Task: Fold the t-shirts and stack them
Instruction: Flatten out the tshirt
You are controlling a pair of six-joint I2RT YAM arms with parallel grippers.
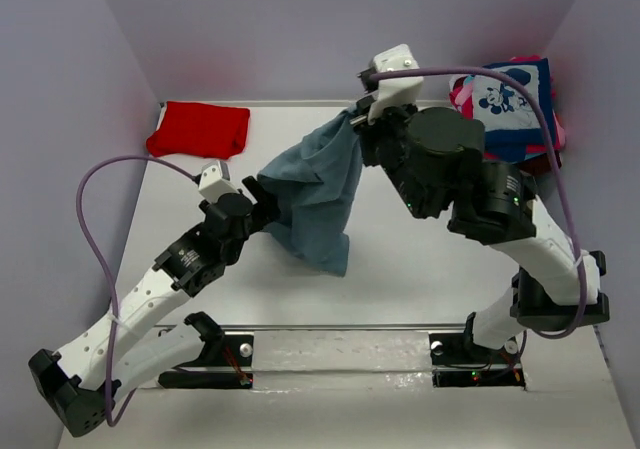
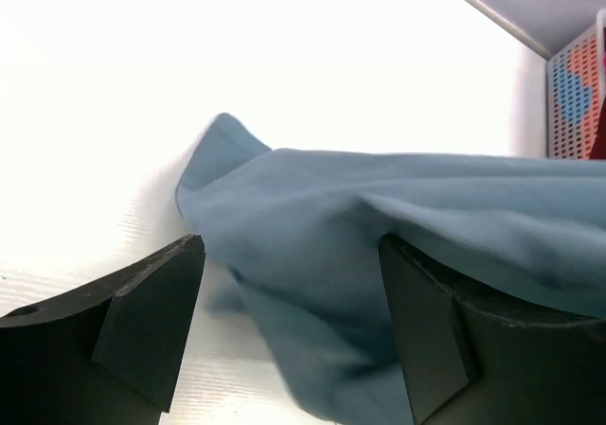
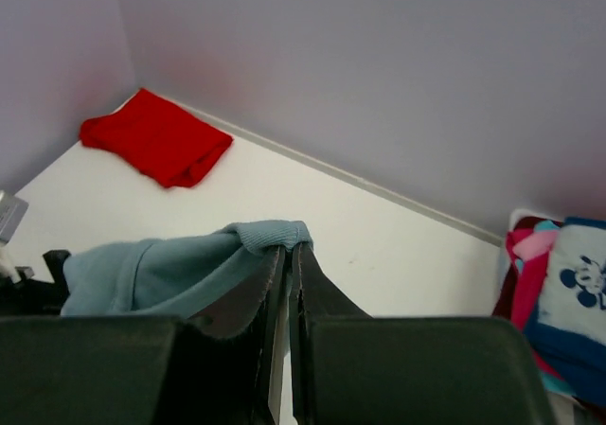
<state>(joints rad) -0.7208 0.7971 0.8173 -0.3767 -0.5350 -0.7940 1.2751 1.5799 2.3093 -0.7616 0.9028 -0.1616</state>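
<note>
A grey-blue t-shirt (image 1: pixel 320 189) hangs in the air over the middle of the table, its lower end draping down to the surface. My right gripper (image 1: pixel 358 117) is shut on its ribbed collar edge (image 3: pixel 270 234) and holds it up high. At the shirt's left side my left gripper (image 1: pixel 268 201) stands open. In the left wrist view the cloth (image 2: pixel 379 217) runs between the two wide-apart fingers (image 2: pixel 151 311) without being pinched. A folded red t-shirt (image 1: pixel 200 129) lies at the back left corner.
A basket (image 2: pixel 573 94) at the back right holds a heap of t-shirts (image 1: pixel 510 104), a navy one with a cartoon-mouse print on top, pink beneath. Purple walls close the table on three sides. Both arm bases sit at the near edge.
</note>
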